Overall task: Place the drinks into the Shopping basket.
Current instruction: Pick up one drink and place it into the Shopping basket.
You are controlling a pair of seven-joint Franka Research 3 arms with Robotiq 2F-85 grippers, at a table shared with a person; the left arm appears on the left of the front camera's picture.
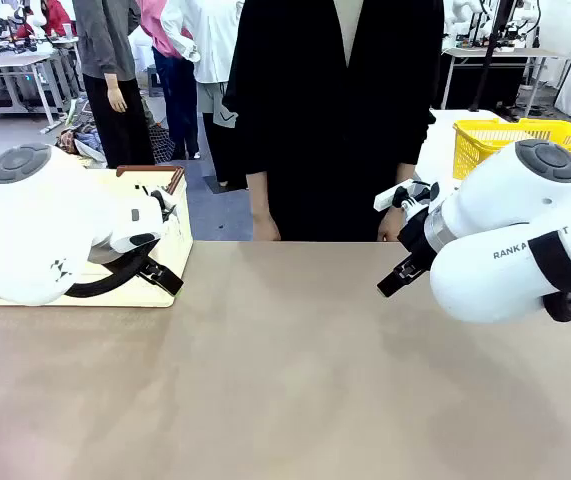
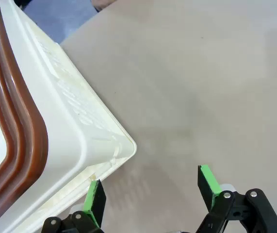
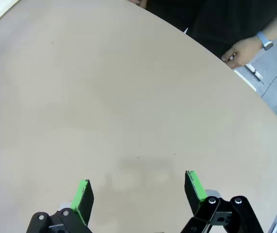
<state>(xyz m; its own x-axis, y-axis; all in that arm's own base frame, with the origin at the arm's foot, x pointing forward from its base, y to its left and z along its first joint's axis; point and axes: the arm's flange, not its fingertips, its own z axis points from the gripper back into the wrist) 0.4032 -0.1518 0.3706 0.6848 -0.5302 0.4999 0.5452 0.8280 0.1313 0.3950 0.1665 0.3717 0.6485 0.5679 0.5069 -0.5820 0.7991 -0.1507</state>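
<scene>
The cream-white Shopping basket (image 1: 170,235) with its brown rim stands at the table's far left, partly behind my left arm. In the left wrist view one corner of the basket (image 2: 70,126) lies just beyond my left gripper (image 2: 151,189), which is open over bare table beside that corner. My right gripper (image 3: 138,190) is open too, hovering above the tan tabletop with nothing between its fingers. From the front, the right gripper (image 1: 397,279) points down-left near the far right edge. The drinks are out of view.
A person in black stands at the far side, one hand (image 3: 242,50) with a wristwatch resting at the table edge. A bright yellow mesh basket (image 1: 525,140) sits on a white table behind my right arm. The tan tabletop (image 1: 285,380) stretches between the arms.
</scene>
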